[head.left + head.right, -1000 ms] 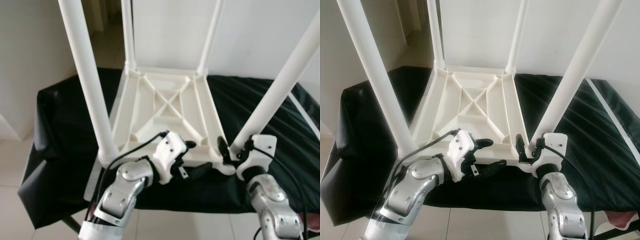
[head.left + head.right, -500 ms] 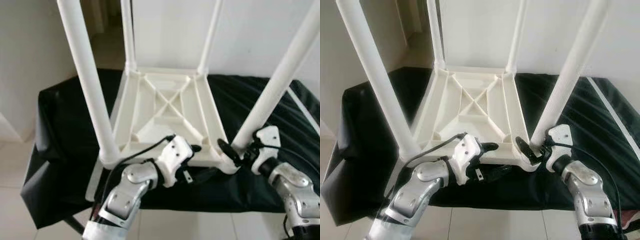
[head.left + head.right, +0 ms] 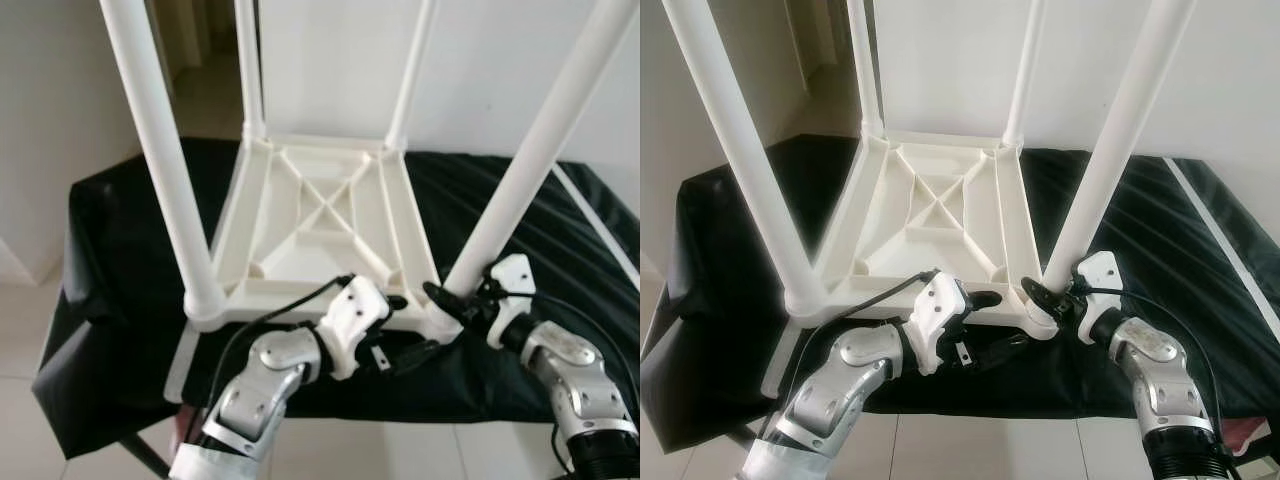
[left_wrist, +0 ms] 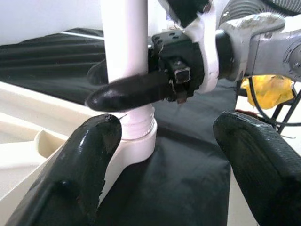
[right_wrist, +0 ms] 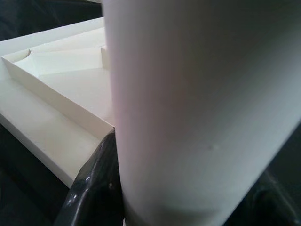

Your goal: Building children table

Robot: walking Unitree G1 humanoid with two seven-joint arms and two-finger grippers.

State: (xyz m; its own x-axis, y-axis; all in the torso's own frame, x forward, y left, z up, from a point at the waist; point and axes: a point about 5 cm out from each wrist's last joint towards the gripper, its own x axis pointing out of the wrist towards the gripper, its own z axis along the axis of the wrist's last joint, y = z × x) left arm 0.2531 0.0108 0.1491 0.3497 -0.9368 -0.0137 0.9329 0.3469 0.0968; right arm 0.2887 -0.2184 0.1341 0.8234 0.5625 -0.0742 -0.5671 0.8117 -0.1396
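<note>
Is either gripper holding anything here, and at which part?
The right gripper clasps the near right table leg just above its socket. The left gripper is open, holding nothing.

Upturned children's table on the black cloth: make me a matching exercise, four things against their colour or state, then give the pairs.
Things:
1. right gripper
2. left gripper
3. tabletop
4. cloth

States:
A. black, draped beneath everything
B. open, at the tabletop's near edge
C. white, lying underside up, ribs showing
D. closed around the base of the near right leg

Pairs: 1-D, 2-B, 3-C, 4-A
</note>
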